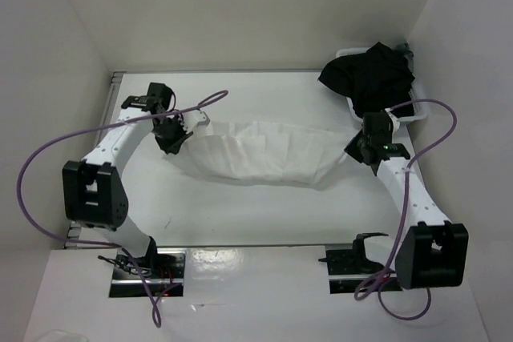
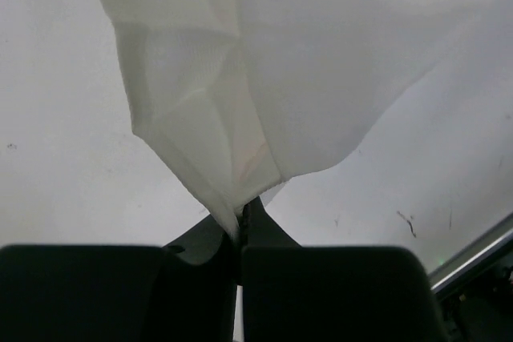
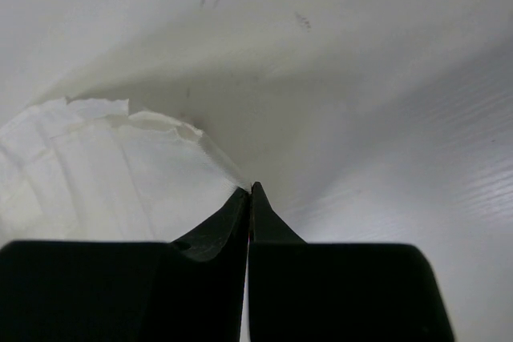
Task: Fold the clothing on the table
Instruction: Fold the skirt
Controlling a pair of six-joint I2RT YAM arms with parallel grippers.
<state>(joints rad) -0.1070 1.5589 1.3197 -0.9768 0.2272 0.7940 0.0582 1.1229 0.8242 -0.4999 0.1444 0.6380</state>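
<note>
Running left-right, clothing [image 1: 264,154], ends pinched

1. I see a black garment [image 1: 369,76] crumpled in a heap at the far right corner of the surface [image 1: 264,214].
2. It lies in a shallow white tray [image 1: 407,115]. The cloth spills over most of it, so only the rim shows at the near right and at the far left.
3. A small greyish scrap [image 1: 409,52] pokes out at the far right of the heap. I cannot tell what it is.
4. Plain white panels close the workspace in: a back panel [image 1: 256,14], a left panel [image 1: 48,78] and a right panel [image 1: 473,62], all sloping outward in my overhead view.
5. A glossy white ledge [image 1: 256,302] runs across the near side.
</note>
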